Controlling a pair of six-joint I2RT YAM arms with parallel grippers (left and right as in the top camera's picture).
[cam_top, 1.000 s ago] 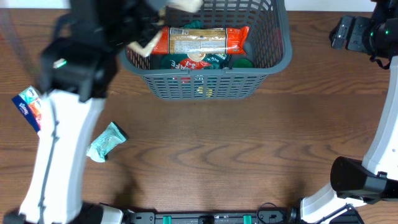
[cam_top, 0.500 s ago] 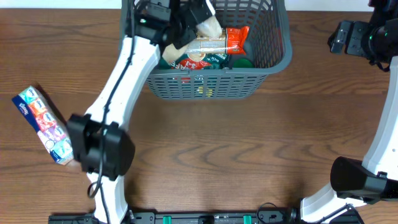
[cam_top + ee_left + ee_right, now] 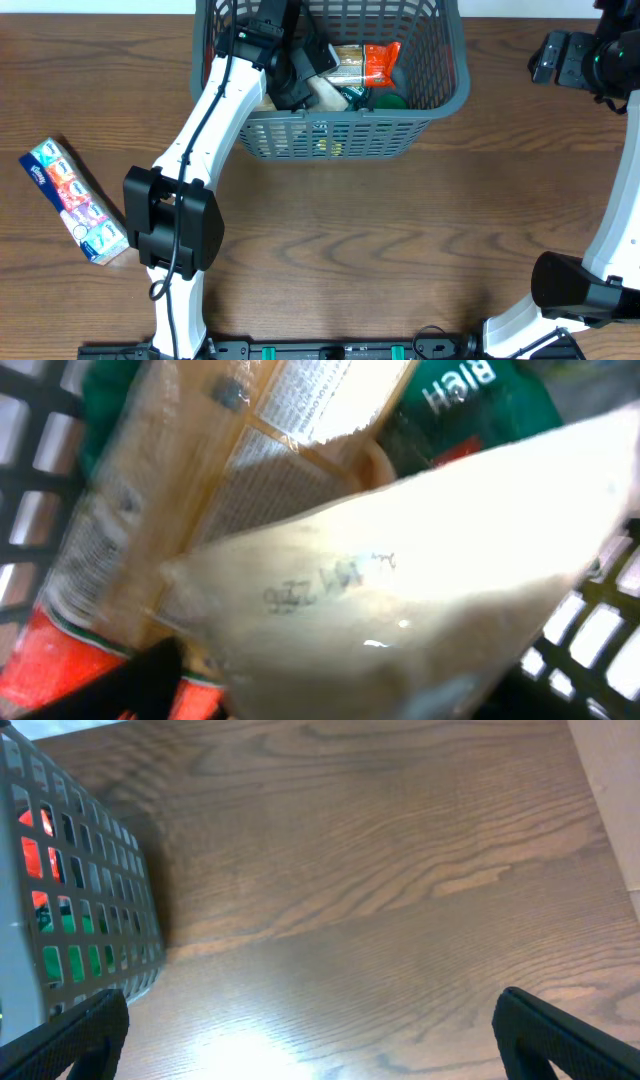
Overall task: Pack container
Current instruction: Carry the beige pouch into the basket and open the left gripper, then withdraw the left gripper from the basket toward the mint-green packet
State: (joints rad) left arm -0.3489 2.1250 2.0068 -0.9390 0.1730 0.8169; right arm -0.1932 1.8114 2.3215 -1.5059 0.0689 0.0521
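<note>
Brown wood-grain table point(image 3: 330, 250), with the container point(image 3: 330, 140) at its far edge. In the last second my left gripper point(image 3: 298, 80) has dropped from above the rim down inside. It is opening to let go of the pale packet point(image 3: 400, 580), which now sits low against the orange packet point(image 3: 372, 60) and green packet point(image 3: 385, 98), so I judge only the rest of the release remains. Count: one container, three packets showing in it, one tissue pack point(image 3: 72, 200) well apart on the table and not yet packed; right gripper point(image 3: 312, 1045) has its fingers spread and holds nothing.
</note>
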